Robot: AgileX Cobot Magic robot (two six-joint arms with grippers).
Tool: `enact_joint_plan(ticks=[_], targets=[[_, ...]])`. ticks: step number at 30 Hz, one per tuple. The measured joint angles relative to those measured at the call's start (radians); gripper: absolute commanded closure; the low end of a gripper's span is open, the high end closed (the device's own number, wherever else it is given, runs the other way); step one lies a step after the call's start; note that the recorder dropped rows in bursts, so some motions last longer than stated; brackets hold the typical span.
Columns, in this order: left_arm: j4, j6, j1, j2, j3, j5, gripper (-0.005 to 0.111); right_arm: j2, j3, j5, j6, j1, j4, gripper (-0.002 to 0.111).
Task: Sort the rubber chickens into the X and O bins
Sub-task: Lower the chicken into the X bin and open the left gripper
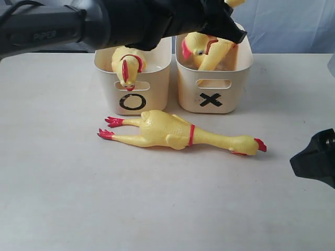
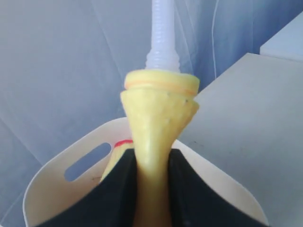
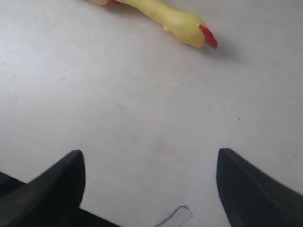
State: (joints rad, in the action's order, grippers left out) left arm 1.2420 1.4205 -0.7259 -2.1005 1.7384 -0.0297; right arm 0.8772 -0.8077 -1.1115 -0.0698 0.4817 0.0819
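One large yellow rubber chicken [image 1: 178, 133] lies on the table in front of the bins, red feet to the left and head to the right; its head [image 3: 189, 28] shows in the right wrist view. Another chicken [image 1: 127, 65] sits in the O bin [image 1: 133, 102] with its head hanging over the front rim. My left gripper [image 1: 225, 26] hovers over the X bin [image 1: 212, 99], shut on a chicken [image 2: 158, 118]. A chicken head and neck [image 1: 201, 49] show inside that bin. At the right edge, high over bare table, my right gripper [image 1: 314, 162] is open and empty.
The two cream bins stand side by side at the back of the white table [image 1: 157, 209]. My left arm [image 1: 78, 23] crosses above the O bin. A small scrap [image 3: 177, 215] lies by the right gripper. A blue curtain hangs behind.
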Motion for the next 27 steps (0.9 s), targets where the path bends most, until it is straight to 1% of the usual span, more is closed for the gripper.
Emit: enact_joint_plan(ticks=[6, 11, 12, 14, 16, 18, 21, 25, 27], targets=[[0.04, -0.013, 0.0, -0.096, 0.124, -0.062, 0.107, 0.0, 0.0, 0.0, 0.0, 0.0, 0.0, 0.036], [0.045, -0.112, 0.0, -0.173, 0.214, -0.11, 0.106, 0.0, 0.0, 0.0, 0.0, 0.0, 0.0, 0.036], [0.045, -0.128, 0.0, -0.187, 0.225, -0.113, 0.104, 0.0, 0.0, 0.0, 0.0, 0.0, 0.0, 0.036], [0.047, -0.146, 0.0, -0.209, 0.236, -0.114, 0.097, 0.0, 0.0, -0.002, 0.0, 0.0, 0.0, 0.036], [0.052, -0.153, 0.0, -0.226, 0.24, -0.125, 0.086, 0.0, 0.0, -0.002, 0.002, 0.0, 0.0, 0.036], [0.052, -0.155, 0.0, -0.238, 0.24, -0.142, 0.073, 0.0, 0.0, -0.002, 0.004, 0.0, 0.0, 0.036], [0.052, -0.156, 0.002, -0.244, 0.24, -0.162, 0.058, 0.0, 0.0, -0.003, 0.005, 0.0, 0.0, 0.036], [0.083, -0.156, 0.013, -0.244, 0.242, -0.176, 0.046, 0.0, 0.0, -0.003, 0.01, 0.0, 0.0, 0.036], [0.106, -0.159, 0.017, -0.244, 0.242, -0.178, 0.044, 0.0, 0.0, -0.003, 0.01, 0.0, 0.0, 0.036]])
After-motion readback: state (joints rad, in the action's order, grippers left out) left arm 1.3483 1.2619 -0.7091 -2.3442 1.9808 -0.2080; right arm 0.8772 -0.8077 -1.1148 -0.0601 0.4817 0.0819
